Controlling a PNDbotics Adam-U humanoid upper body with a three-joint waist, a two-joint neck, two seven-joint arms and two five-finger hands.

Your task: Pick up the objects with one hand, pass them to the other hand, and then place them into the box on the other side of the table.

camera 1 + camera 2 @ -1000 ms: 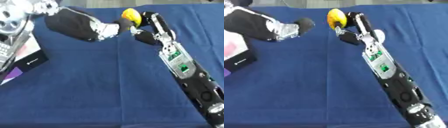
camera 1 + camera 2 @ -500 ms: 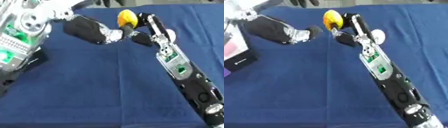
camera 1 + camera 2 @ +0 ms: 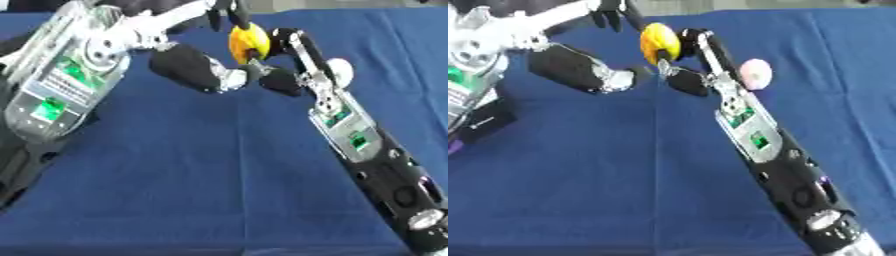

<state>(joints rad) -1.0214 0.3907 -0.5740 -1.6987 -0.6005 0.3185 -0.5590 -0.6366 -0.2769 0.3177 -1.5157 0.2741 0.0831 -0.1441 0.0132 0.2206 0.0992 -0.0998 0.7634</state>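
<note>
Right eye view shows the right hand (image 3: 689, 55) curled around a yellow object (image 3: 659, 43) held above the blue table (image 3: 579, 165), the left hand (image 3: 592, 72) just beside it, its fingers hard to read

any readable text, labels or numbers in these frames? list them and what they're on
None can be read.
Black box: a small white mark on its side, too blurred to read.
Left forearm: green panels with pale marks, illegible.
Right forearm: green panel, no legible characters.
Yellow object and pink object: no print visible.
</note>
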